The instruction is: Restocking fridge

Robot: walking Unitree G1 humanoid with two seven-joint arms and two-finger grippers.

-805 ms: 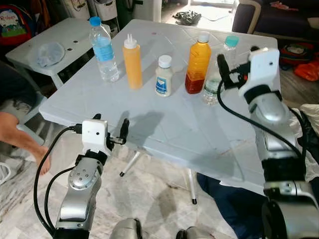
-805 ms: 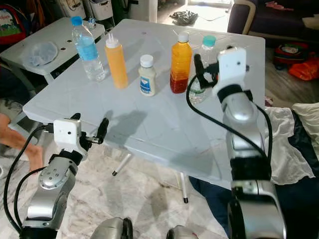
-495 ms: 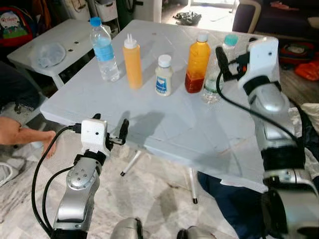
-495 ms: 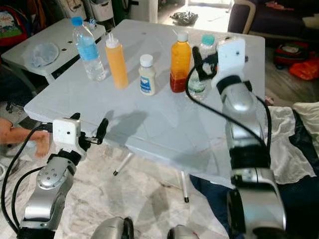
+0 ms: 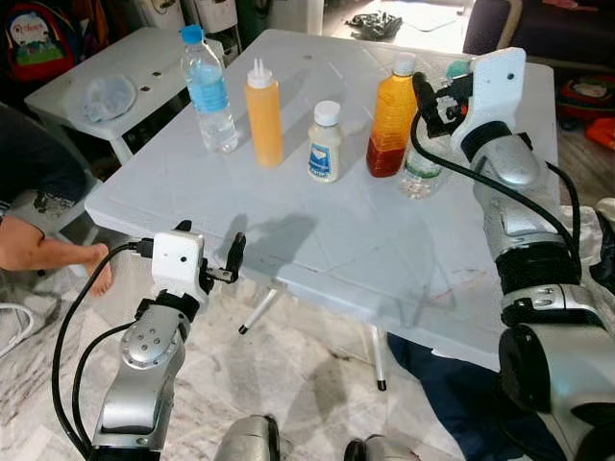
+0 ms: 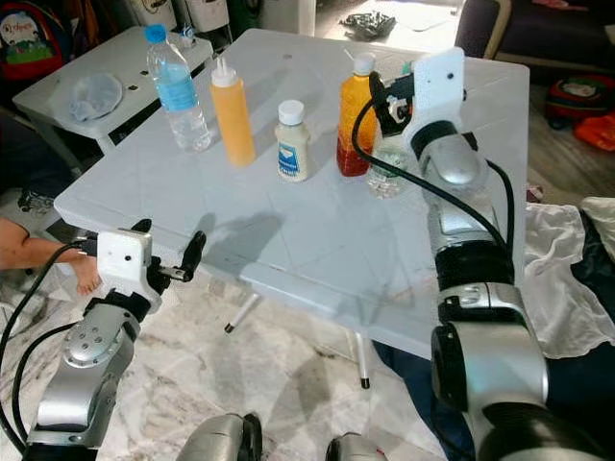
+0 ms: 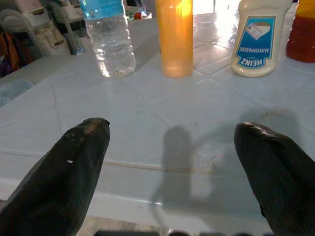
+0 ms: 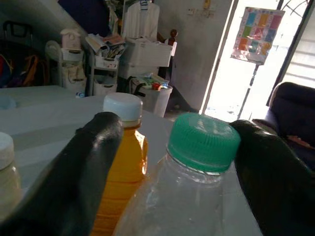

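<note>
On the white table (image 5: 317, 230) stand a blue-capped water bottle (image 5: 209, 91), an orange squeeze bottle (image 5: 263, 113), a mayonnaise jar (image 5: 326, 142), an orange juice bottle (image 5: 392, 117) and a clear green-capped bottle (image 5: 423, 165). My right gripper (image 5: 438, 96) is open at the clear bottle's top. In the right wrist view its fingers (image 8: 74, 172) flank the green cap (image 8: 203, 142) with a gap on the left side only. My left gripper (image 5: 209, 242) is open and empty at the table's near edge, above the tabletop, and faces the bottles (image 7: 172, 147).
A second white table (image 5: 144, 48) stands at the back left with a crumpled clear bag (image 5: 108, 94) on it. A person's bare leg and foot (image 5: 43, 254) reach in from the left. White cloth (image 5: 603, 216) lies at the right. Table legs (image 5: 259, 312) stand on the marble floor.
My right gripper has gone forward onto the green-capped bottle, so its fingers now straddle the cap. The person's foot has slid to the right. The camera has shifted slightly.
</note>
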